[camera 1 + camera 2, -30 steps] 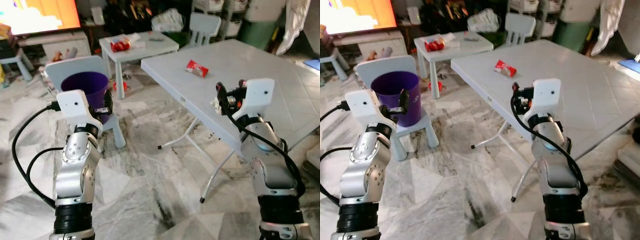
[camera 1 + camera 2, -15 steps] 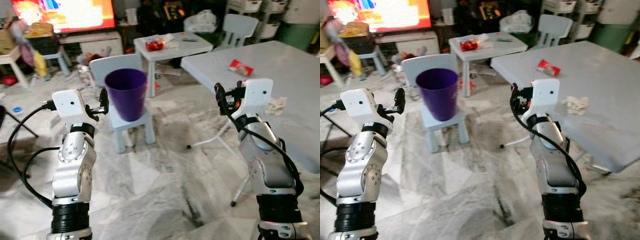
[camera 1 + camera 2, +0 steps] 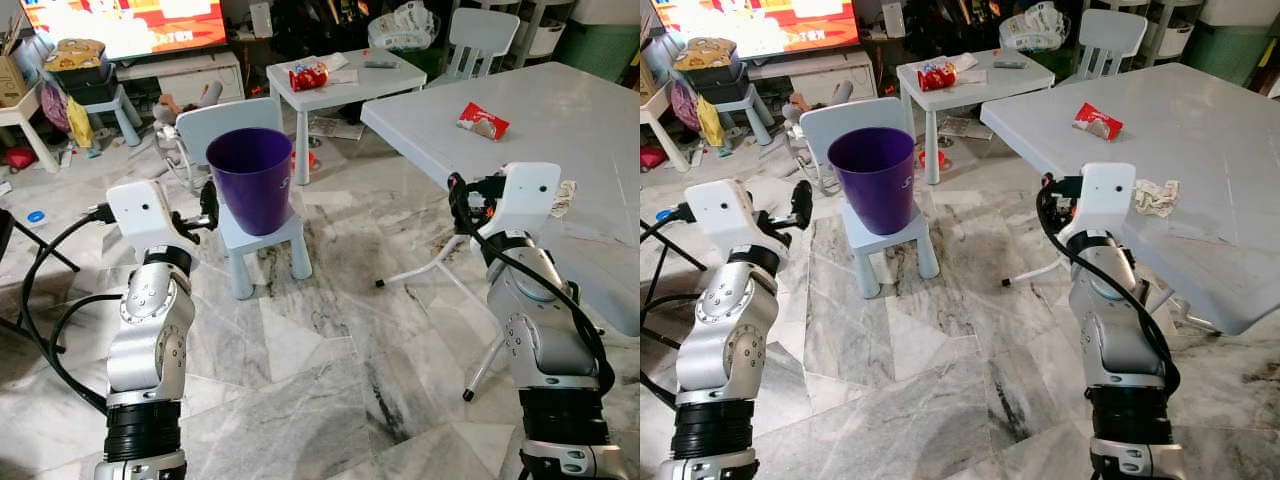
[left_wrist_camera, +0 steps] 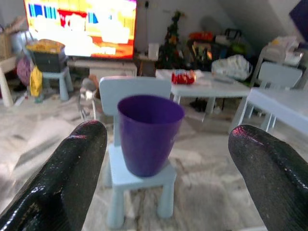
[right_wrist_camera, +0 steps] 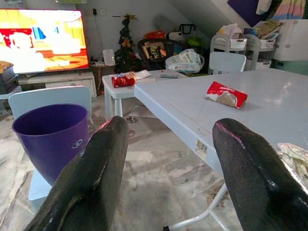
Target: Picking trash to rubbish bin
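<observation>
A purple bin (image 3: 250, 180) stands on a small white chair (image 3: 262, 225) ahead of me, left of centre. A red snack wrapper (image 3: 482, 120) lies on the big white table (image 3: 580, 110) to the right. A crumpled paper (image 3: 1156, 195) rests on that table, close to my right wrist. My left gripper (image 3: 208, 205) is held up beside the bin, open and holding nothing, with the bin (image 4: 149, 130) ahead of its fingers. My right gripper (image 3: 462, 195) hovers open at the table's near edge; the wrapper (image 5: 225, 94) and the bin (image 5: 50, 134) lie ahead of it.
A small white table (image 3: 350, 72) behind the bin carries a red packet (image 3: 308, 76). The big table's folding legs (image 3: 430, 270) stand on the marble floor (image 3: 330, 360) to the right of the bin. A lit TV (image 3: 120, 20) and stools crowd the far left.
The whole view has swung left, bringing the purple bin toward the centre and pushing the big table to the right. Both arms keep their raised pose.
</observation>
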{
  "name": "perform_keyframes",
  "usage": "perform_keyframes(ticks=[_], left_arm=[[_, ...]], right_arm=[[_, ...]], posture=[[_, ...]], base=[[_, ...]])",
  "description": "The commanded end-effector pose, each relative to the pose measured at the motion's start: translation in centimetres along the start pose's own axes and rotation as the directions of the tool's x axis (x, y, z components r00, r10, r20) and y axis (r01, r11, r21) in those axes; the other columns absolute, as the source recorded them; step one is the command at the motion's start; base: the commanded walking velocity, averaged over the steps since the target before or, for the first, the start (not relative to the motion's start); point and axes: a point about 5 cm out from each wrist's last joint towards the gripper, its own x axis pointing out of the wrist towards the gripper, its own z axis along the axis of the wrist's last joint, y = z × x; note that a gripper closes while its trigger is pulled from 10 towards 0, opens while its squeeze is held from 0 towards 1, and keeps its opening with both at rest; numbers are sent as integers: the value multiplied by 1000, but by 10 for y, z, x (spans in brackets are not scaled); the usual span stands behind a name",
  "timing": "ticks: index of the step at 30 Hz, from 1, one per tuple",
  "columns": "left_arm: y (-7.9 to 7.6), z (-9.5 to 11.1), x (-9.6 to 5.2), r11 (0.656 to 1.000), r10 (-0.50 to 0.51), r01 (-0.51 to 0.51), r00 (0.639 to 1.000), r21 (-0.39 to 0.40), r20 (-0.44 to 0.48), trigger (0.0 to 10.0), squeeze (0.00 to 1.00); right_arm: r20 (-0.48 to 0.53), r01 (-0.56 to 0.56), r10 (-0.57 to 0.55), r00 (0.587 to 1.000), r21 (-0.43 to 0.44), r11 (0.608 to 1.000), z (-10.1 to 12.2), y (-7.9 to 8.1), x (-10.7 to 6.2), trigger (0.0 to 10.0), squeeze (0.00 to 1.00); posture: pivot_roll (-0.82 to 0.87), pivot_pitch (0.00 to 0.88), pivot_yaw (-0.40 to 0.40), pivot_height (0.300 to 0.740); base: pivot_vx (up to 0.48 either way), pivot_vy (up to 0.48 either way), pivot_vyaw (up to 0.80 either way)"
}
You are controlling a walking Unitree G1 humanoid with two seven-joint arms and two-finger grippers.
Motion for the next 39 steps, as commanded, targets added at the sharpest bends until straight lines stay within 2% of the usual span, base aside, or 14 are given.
perform_keyframes(ticks=[1,9,17,23,28,39], left_arm=[[2,-7,-2,1000,4,-3,1000,15,-27,10000,0],[-6,-27,-8,999,-33,35,997,28,-73,10000,0],[-20,-21,3,997,-71,71,997,7,-34,10000,0],[-18,-18,7,998,-60,60,998,12,-25,10000,0],[-12,-26,2,999,-46,47,998,17,-50,10000,0],[-15,-29,-1,998,-54,55,997,4,-53,10000,0]], right_arm=[[-4,-16,16,1000,-4,1000,-2,3,0,10000,0],[-37,16,-17,999,-10,1000,-19,2,-3,10000,0],[-38,19,-20,999,-30,999,-22,6,2,10000,0],[-41,30,-30,999,-15,999,-24,3,2,10000,0],[-51,41,-42,998,-27,999,-28,-1,-3,10000,0],[-51,47,-49,998,-48,998,-30,-3,-7,10000,0]], posture=[[29,57,0,740],[27,0,19,740],[17,0,26,740],[15,0,25,740],[8,0,21,740],[-5,0,23,740]], base=[[0,0,0],[0,0,0],[0,0,0],[0,0,-325],[0,0,-770],[0,0,0]])
